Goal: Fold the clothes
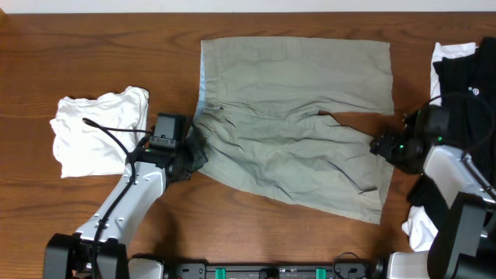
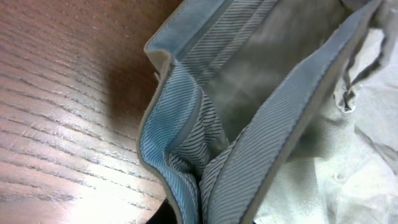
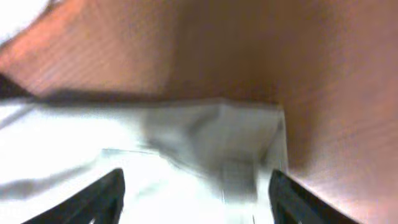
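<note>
One pair of khaki shorts (image 1: 294, 116) lies spread across the middle of the table (image 1: 93, 54), and you have a gripper at each end of it. The waistband (image 2: 180, 124) is at your left gripper (image 1: 194, 153). In the left wrist view its pale blue striped inner face stands up off the wood, folds over and gathers down into the spot where your jaws sit. The jaws look closed on that bunched band, though only a dark sliver of the gripper shows at the frame's lower edge. Beyond those jaws the waist gapes open, showing the grey-green inside.

From there the two legs run toward your right gripper (image 1: 381, 146). The far leg lies flat and square. The near one is rumpled and slants toward the table's near edge. Your right gripper sits at the leg ends, about where the two legs part. Its fingers (image 3: 106, 196) are spread wide with nothing held. In the blurred right wrist view, pale cloth fills the gap between them, and a hem corner lies just ahead with bare wood past it.

Outward of your left jaws, apart from the shorts, rests a crumpled white garment (image 1: 101, 132). Outward of your right jaws sits a black garment (image 1: 465, 70) with white showing at its edges.
</note>
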